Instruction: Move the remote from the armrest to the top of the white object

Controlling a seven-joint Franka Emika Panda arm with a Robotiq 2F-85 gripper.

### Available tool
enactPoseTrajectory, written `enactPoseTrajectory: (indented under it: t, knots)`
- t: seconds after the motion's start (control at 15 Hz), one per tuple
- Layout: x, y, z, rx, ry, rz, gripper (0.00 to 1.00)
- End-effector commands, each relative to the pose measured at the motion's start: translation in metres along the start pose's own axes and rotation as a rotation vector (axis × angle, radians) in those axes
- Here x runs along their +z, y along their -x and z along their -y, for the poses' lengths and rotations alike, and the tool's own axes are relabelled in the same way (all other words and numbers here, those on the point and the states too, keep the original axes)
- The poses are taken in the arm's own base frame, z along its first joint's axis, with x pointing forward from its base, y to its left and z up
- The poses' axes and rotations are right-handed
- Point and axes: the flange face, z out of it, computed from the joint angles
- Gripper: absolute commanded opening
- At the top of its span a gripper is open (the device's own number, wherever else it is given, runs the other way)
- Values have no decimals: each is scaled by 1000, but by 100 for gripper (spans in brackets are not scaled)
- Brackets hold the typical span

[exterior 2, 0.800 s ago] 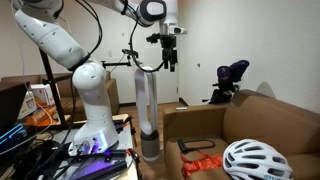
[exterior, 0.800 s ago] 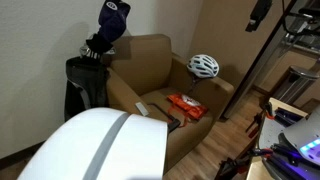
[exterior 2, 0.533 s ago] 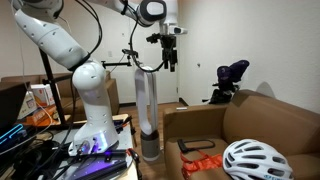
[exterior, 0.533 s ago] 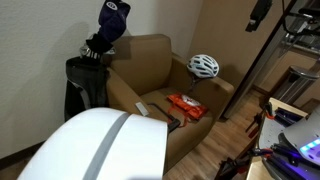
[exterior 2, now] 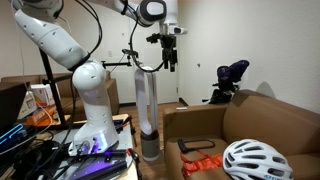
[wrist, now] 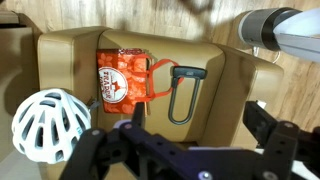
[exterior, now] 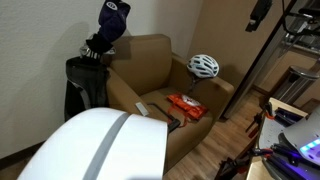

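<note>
— pincer (exterior 2: 168, 62) first: any shift from half a second back?
— none i can see. it hangs high up at the end of the white arm (exterior 2: 50, 35), fingers pointing down, in the same spot in both exterior views as before. in the wrist view its two dark fingers (wrist: 92, 145) stand wide apart at the bottom edge, with nothing held between them.
— and around it?
— in an exterior view a tall slim column (exterior 2: 147, 105) stands lower down, near the robot's base (exterior 2: 95, 135). farther out is the armchair (exterior: 150, 55), with an orange paper bag (wrist: 122, 78) and a dark u-shaped lock (wrist: 180, 95) on the seat, and a white helmet (exterior: 204, 66) on one side arm. all lie as they did.
— the remote (exterior: 141, 107)?
— it lies flat on top of the other armrest (exterior: 125, 90), lengthwise, well apart from the pincer. it is a small slim bar, far smaller than the bag. it reads greyish there, and any buttons are too small to tell. in the wrist view i cannot make it out.
</note>
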Motion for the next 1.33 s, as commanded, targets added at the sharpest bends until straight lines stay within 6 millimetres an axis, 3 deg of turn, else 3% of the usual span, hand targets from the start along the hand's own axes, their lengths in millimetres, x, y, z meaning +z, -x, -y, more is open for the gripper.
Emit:
enactPoseTrajectory:
  t: [0.0,0.2,0.4,0.6,1.0,1.13,1.27]
  knots:
    - [-1,0,0,0,0,1,100]
    - [4,-14,6,12,-37,-54,100]
    - [10,-32,25,22,-52,-112,100]
    - [31,-53,57,1,-76,-121,100]
    - [84,-95,149,-18,-91,-70,100]
    - [99,-110,168,15,-95,-68,100]
    - [93,-122,165,18,-155,-122,100]
